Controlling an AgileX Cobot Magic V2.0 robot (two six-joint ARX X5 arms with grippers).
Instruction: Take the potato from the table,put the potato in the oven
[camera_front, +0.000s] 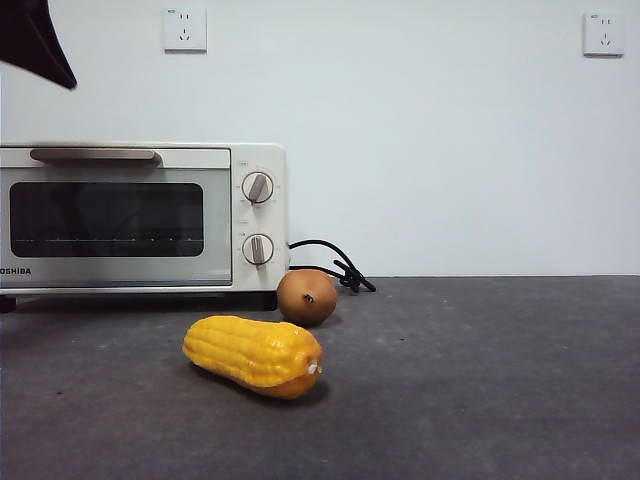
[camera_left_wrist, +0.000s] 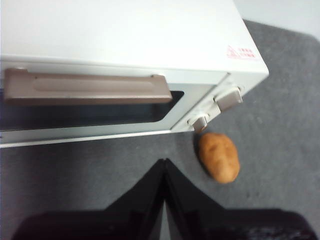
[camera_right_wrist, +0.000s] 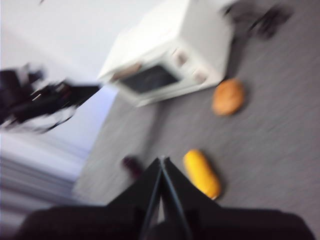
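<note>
The table (camera_front: 500, 380) is a wide, flat, dark grey surface with a mottled matte grain, and it runs back to a plain white wall (camera_front: 450, 150) that carries two sockets (camera_front: 185, 29) high up. On the left, toward the far edge, stands the oven (camera_front: 140, 215), cream-white, its dark glass door shut and its beige bar handle (camera_front: 95, 155) along the top of the door. Two round knobs (camera_front: 257, 187) sit on its right side, and a black cord (camera_front: 335, 265) loops out behind its right corner onto the table.

The potato (camera_front: 307, 296) lies on the table just beside the oven's near right corner, close under the lower knob, its dark spot facing the near side. Nearer still and slightly left lies a yellow corn cob (camera_front: 255, 353), apart from the potato, its length slanting across the table.

My left gripper (camera_left_wrist: 165, 162) hangs above the table in front of the oven door, its fingers pressed together and holding nothing; the potato (camera_left_wrist: 218, 156) lies off to one side of it, near the oven's knob end. My right gripper (camera_right_wrist: 162, 162) is high over the near part of the table, fingers likewise closed and empty; that view is blurred, though the oven (camera_right_wrist: 170, 55), potato (camera_right_wrist: 228, 97) and corn cob (camera_right_wrist: 201, 173) can all be made out.

The right half of the table is open from near edge to wall. In the front view, one dark arm tip (camera_front: 35, 40) shows at the top left corner.
</note>
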